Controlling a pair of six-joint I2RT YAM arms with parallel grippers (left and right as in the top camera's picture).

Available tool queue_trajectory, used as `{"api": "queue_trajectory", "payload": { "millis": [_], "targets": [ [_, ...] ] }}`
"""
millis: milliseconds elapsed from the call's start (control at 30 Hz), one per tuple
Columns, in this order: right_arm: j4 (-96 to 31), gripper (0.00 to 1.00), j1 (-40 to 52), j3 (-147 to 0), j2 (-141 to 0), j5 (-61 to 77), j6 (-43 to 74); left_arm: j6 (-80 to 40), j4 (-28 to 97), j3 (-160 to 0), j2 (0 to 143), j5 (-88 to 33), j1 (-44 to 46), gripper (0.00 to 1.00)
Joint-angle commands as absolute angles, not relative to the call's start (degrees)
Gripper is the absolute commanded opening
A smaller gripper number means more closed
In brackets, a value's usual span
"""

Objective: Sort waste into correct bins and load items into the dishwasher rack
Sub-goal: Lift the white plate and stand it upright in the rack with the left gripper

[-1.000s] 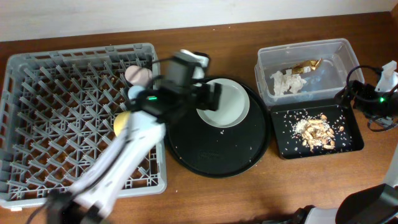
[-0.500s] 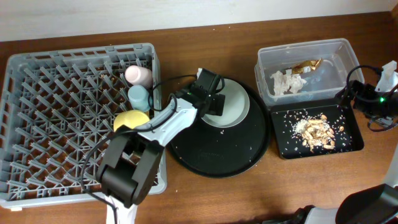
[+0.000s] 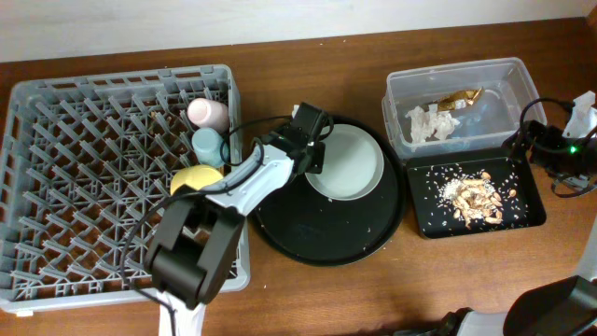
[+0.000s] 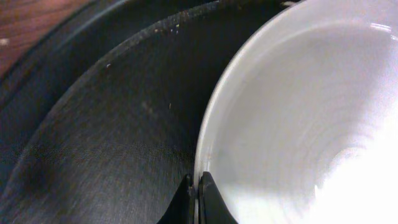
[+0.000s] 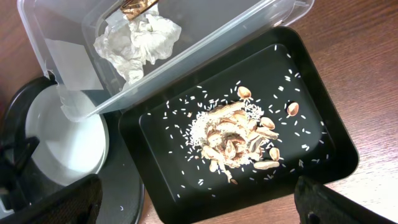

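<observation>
Your left gripper point(image 4: 196, 190) has its jaws nipped on the white plate's point(image 3: 347, 161) left rim. The plate lies on the round black tray point(image 3: 317, 233) beside the rack point(image 3: 112, 82), so it's prob. an edge grip for lifting it over. Left wrist cam shows the pinch; overhead hides it. Right gripper point(image 5: 199, 203): jaws spread, nothing held, over the black bin point(image 5: 323, 155) w/ food scraps point(image 5: 233, 140).

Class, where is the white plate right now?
Overhead view, mid-table: the white plate lies on the round black tray, between the grey rack and the clear tub, its rack-side rim pinched by the left gripper.
</observation>
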State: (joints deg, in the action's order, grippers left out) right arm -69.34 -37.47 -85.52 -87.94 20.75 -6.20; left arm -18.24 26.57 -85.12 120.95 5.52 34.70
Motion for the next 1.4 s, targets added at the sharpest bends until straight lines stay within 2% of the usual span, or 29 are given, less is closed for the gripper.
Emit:
{"api": "queue_trajectory", "payload": {
  "millis": [0, 133, 233, 333, 400, 733, 1033, 1167, 1300, 1367],
  "targets": [
    [-69.36, 0.99, -37.52, -86.41, -87.90, 20.27, -6.11, -16.62, 28.03, -84.62, 107.48, 6.72, 35.09, 0.00],
    [-69.36, 0.99, -37.52, -86.41, -87.90, 20.27, -6.11, -15.59, 30.17, -84.60, 90.67, 21.71, 35.09, 0.00],
    [-69.36, 0.99, -37.52, -86.41, -87.90, 20.27, -6.11, -8.97, 34.06, -84.60, 79.99, 42.15, 35.07, 0.00],
    [-69.36, 0.99, -37.52, -86.41, -87.90, 20.27, -6.11, -2.57, 37.21, -84.58, 75.24, 63.29, 34.06, 0.00],
    [-69.36, 0.99, -37.52, -86.41, -87.90, 20.27, -6.11, 1.39, 37.87, -84.55, 74.96, 70.43, 31.18, 0.00],
    [-69.36, 0.99, -37.52, -86.41, -87.90, 20.27, -6.11, 3.60, 37.04, -84.36, 89.49, 63.81, 14.20, 0.00],
    [-69.36, 0.99, -37.52, -86.41, -87.90, 20.27, -6.11, 5.74, 28.80, -84.36, 103.92, 63.86, 12.12, 0.00],
    [-69.36, 0.99, -37.52, -86.41, -87.90, 20.27, -6.13, 11.92, 22.48, -84.36, 105.80, 63.83, 12.10, 0.00],
    [-69.36, 0.99, -37.52, -86.41, -87.90, 20.27, -6.11, 11.92, 22.35, -84.36, 105.86, 60.16, 12.10, 0.00],
    [-69.36, 0.99, -37.52, -86.41, -87.90, 20.27, -6.11, 11.88, 22.35, -84.36, 105.86, 58.65, 12.12, 0.04]
  ]
}}
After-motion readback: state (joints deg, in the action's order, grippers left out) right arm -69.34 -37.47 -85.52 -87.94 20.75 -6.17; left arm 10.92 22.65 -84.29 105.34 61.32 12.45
